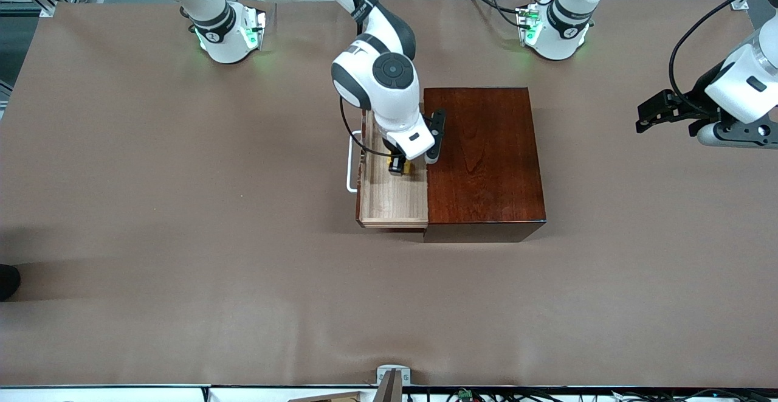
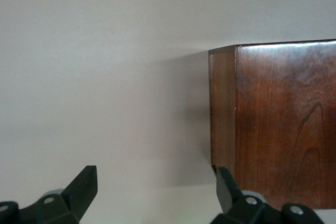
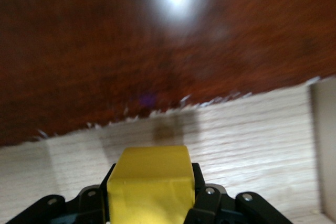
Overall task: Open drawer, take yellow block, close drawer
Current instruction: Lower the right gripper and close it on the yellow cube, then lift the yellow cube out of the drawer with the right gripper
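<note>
Overhead, from the front camera, the drawer (image 1: 392,198) stands pulled out of the wooden box (image 1: 483,155) toward the right arm's end of the table (image 1: 182,238), its white handle (image 1: 351,165) at nine o'clock of the tray. The right pincer (image 1: 399,166) reaches into the drawer, clamped on the yellow block (image 1: 406,168) beside the box's front edge. The left pincer (image 1: 653,113) waits over bare table at three o'clock of the box.

Left wrist view: fingers (image 2: 84,184) spread wide, the box's corner (image 2: 223,108) near them.

Right wrist view: the block (image 3: 150,184) sits gripped between the dark fingers (image 3: 202,195), over the pale drawer floor (image 3: 252,129).
</note>
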`<action>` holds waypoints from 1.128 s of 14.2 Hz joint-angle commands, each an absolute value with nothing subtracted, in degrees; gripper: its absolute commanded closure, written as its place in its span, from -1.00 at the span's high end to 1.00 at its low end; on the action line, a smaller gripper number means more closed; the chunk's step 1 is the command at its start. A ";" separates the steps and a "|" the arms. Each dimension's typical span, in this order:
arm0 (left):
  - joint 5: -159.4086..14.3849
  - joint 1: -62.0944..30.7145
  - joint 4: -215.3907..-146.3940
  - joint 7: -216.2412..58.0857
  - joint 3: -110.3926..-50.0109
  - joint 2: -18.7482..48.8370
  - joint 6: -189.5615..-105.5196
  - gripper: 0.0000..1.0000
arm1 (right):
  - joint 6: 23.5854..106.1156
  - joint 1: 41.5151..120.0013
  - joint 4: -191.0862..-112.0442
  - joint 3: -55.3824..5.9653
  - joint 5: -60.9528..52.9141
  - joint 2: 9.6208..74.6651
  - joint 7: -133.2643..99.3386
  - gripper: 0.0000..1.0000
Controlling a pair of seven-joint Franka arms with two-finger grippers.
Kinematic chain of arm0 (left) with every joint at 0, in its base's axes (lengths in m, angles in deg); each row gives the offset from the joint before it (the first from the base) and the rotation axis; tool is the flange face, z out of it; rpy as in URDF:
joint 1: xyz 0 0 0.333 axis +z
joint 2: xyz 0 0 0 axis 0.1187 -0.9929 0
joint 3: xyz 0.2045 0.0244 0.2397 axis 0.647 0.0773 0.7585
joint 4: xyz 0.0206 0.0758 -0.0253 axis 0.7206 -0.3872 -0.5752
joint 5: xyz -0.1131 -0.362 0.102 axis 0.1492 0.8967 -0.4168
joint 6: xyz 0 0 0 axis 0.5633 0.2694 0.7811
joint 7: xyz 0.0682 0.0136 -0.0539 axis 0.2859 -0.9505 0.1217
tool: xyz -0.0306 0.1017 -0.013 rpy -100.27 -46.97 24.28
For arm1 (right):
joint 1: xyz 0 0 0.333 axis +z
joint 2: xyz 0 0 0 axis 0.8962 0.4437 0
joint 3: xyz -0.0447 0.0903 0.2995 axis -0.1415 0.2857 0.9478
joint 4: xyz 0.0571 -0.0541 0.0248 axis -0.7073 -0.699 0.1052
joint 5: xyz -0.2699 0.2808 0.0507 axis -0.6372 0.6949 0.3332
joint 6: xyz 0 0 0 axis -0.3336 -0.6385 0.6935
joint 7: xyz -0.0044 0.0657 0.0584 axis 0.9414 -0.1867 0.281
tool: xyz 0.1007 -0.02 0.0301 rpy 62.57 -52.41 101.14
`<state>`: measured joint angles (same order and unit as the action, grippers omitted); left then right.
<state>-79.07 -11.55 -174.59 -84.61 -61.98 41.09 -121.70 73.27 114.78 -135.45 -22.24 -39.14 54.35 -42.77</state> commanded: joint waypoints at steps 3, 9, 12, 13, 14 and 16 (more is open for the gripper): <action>-79.48 -11.56 -172.94 -84.56 -63.10 40.66 -120.29 1.00 | 68.51 114.46 -135.34 -22.77 -39.46 47.43 -43.31 -1.00; -79.31 -11.83 -171.97 -84.04 -69.33 40.40 -120.38 1.00 | 59.72 104.73 -135.60 -22.95 -38.93 39.78 -43.39 -1.00; -77.47 -12.00 -172.06 -83.86 -75.92 40.31 -120.38 1.00 | 58.39 97.00 -135.69 -22.95 -38.84 38.81 -43.39 -1.00; -77.46 -12.52 -172.06 -83.77 -78.46 40.05 -120.38 1.00 | 58.39 94.45 -135.95 -23.04 -38.84 38.81 -43.40 -1.00; -77.72 -13.22 -172.06 -83.77 -81.36 39.27 -121.25 1.00 | 58.48 91.99 -136.13 -23.13 -38.93 38.89 -43.05 -1.00; -78.08 -13.84 -171.10 -85.26 -85.59 36.81 -122.74 1.00 | 58.39 86.11 -136.39 -23.30 -39.19 38.98 -43.04 -1.00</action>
